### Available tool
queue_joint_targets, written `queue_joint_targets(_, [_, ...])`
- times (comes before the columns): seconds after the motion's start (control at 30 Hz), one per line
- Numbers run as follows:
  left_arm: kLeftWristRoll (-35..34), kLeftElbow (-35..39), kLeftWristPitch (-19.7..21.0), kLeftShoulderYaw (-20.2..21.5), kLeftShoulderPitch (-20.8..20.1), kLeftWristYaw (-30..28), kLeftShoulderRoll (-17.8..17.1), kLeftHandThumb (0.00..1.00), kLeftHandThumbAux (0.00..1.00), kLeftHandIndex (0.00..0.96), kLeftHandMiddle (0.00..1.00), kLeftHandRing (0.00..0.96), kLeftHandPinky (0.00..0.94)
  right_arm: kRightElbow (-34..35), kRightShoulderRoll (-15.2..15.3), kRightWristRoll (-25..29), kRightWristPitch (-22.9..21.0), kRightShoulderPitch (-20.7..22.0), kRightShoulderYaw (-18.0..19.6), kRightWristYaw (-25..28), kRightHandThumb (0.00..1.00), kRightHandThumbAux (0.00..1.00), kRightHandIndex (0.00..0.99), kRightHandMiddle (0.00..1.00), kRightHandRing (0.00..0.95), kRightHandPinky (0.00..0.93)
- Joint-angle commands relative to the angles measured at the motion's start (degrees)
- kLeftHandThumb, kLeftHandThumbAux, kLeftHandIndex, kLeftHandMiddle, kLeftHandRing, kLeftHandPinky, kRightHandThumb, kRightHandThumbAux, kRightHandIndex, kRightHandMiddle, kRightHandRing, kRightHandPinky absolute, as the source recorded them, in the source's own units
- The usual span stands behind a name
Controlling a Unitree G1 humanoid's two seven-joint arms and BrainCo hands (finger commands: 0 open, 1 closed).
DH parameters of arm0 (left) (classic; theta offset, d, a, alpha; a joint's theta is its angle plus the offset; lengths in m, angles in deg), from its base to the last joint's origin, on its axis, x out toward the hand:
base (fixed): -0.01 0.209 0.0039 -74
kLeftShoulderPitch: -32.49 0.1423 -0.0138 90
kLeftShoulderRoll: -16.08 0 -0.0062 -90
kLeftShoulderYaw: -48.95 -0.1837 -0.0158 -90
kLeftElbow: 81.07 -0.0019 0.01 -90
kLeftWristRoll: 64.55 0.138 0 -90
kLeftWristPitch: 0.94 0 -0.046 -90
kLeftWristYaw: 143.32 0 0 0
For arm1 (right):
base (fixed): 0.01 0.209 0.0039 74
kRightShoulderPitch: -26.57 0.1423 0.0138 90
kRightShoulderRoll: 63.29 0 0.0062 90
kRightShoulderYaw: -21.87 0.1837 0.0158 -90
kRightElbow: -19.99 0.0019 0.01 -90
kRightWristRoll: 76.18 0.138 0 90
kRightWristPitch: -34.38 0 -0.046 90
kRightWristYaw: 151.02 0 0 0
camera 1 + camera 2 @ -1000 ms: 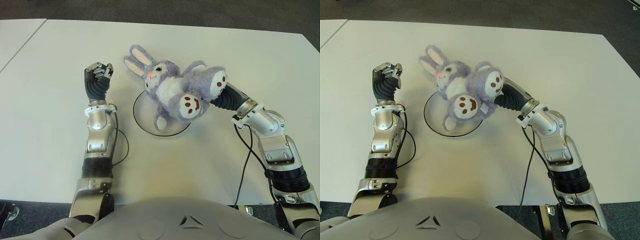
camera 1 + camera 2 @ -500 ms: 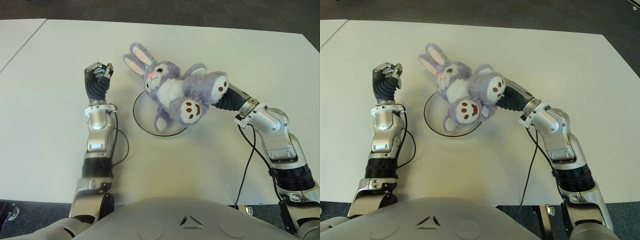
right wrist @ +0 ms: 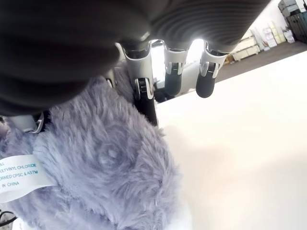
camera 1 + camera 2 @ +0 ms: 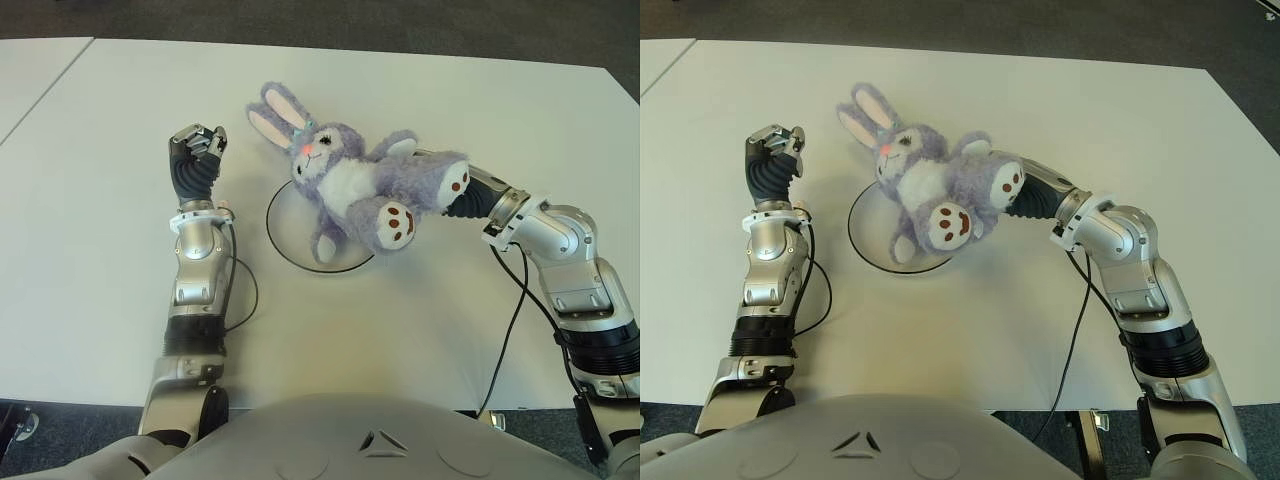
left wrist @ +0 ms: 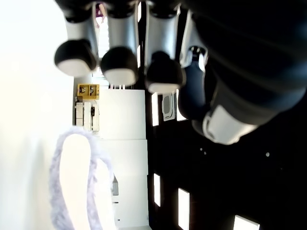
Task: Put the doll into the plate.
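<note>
A purple and white plush bunny doll (image 4: 350, 185) lies on its back across the thin black-rimmed plate (image 4: 272, 232), head and ears past the far rim, legs hanging off toward the right. My right hand (image 4: 468, 196) sits at the doll's outer foot. In the right wrist view its fingers (image 3: 172, 72) bend down at the edge of the fur (image 3: 105, 167). My left hand (image 4: 196, 150) is held up left of the plate, with its fingers (image 5: 120, 67) curled on nothing. Two bunny ears show in the left wrist view.
The white table (image 4: 100, 250) spreads all around the plate. A second white table (image 4: 30, 70) adjoins at the far left. A black cable (image 4: 505, 330) hangs under my right forearm. Dark floor lies beyond the far edge.
My right hand has drawn back to the right. The doll has come down and rolled flatter onto the plate. The left hand has stayed still.
</note>
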Motion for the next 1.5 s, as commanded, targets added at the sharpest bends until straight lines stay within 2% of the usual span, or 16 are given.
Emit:
queue_joint_targets(0.03, [-0.35, -1.91, 1.11, -0.48, 3.36, 0.30, 2.31, 0.711, 0.705, 0.442, 0.878, 0.885, 0.870, -0.36, 1.09, -0.13, -0.18, 0.64, 0.20, 1.68, 0.623, 0.205, 0.000, 0.000, 0.000, 0.000])
queue_joint_targets(0.6, [-0.33, -2.20, 0.73, -0.56, 3.37, -0.01, 2.07, 0.711, 0.705, 0.442, 0.876, 0.883, 0.870, 2.50, 2.73, 4.15, -0.87, 1.11, 4.66, 4.63, 0.576, 0.178, 0.000, 0.000, 0.000, 0.000])
queue_joint_targets(0.87, [-0.50, -2.22, 0.80, -0.60, 3.35, -0.26, 2.00, 0.710, 0.706, 0.442, 0.877, 0.884, 0.869, 5.57, 4.43, 5.44, -4.74, 2.12, 5.66, 8.18, 0.590, 0.190, 0.000, 0.000, 0.000, 0.000])
queue_joint_targets(1.07, [-0.29, -2.03, 0.77, -0.63, 3.48, -0.11, 1.98, 0.710, 0.706, 0.442, 0.877, 0.884, 0.871, 6.99, 4.92, 5.78, -6.61, 2.30, 5.87, 8.95, 0.596, 0.189, 0.000, 0.000, 0.000, 0.000])
queue_joint_targets(1.5, [-0.33, -2.31, 0.69, -0.75, 3.46, -0.51, 1.76, 0.710, 0.706, 0.442, 0.879, 0.886, 0.870, 6.58, 4.32, 6.07, -4.94, 2.07, 5.73, 8.10, 0.587, 0.188, 0.000, 0.000, 0.000, 0.000])
